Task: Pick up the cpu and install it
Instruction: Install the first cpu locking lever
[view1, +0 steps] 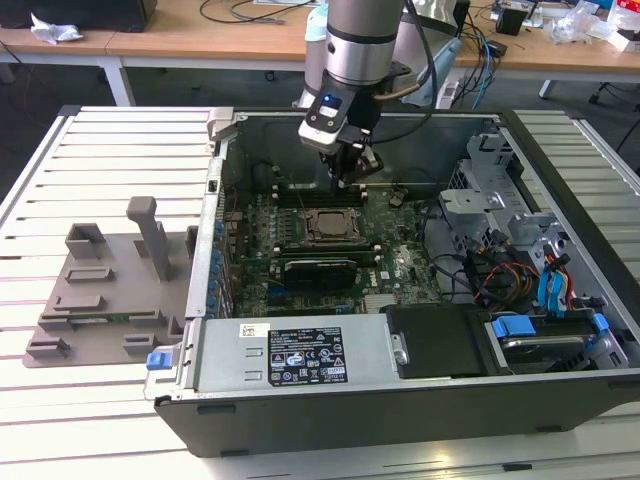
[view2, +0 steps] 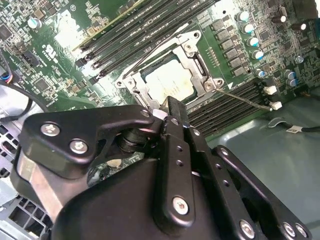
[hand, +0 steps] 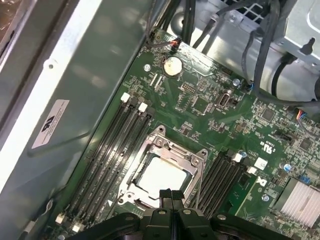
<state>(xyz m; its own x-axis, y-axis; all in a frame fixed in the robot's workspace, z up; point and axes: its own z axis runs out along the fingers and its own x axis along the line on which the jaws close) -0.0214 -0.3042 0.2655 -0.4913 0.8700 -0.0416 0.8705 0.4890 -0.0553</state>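
Silver-grey and shiny, the cpu (view2: 169, 80) lies flat inside the metal socket frame (view2: 197, 57) on the green motherboard (view1: 390, 270), a little above the centre of the second wrist view; in the first wrist view the same chip (hand: 162, 176) sits low in the frame, just above the black fingertips. In the exterior view the socket (view1: 327, 226) is near the middle of the open computer case (view1: 420, 400), and the arm comes down from the top centre, with the gripper (view1: 352, 180) hanging just above and slightly behind the socket, apart from it. In both wrist views the black fingers (hand: 170, 200) are pressed together with no gap and nothing between them, so the gripper (hand: 170, 192) is closed and empty; its tip (view2: 170, 111) hovers over the near edge of the frame. Black memory slots (hand: 107, 155) run along both sides of the socket. A thin wire lever (view2: 245, 96) stretches from the frame toward the right of the second wrist view. At the exterior view's left, a grey plastic tray (view1: 105, 290) rests on the slatted white table (view1: 120, 150), close beside the case.
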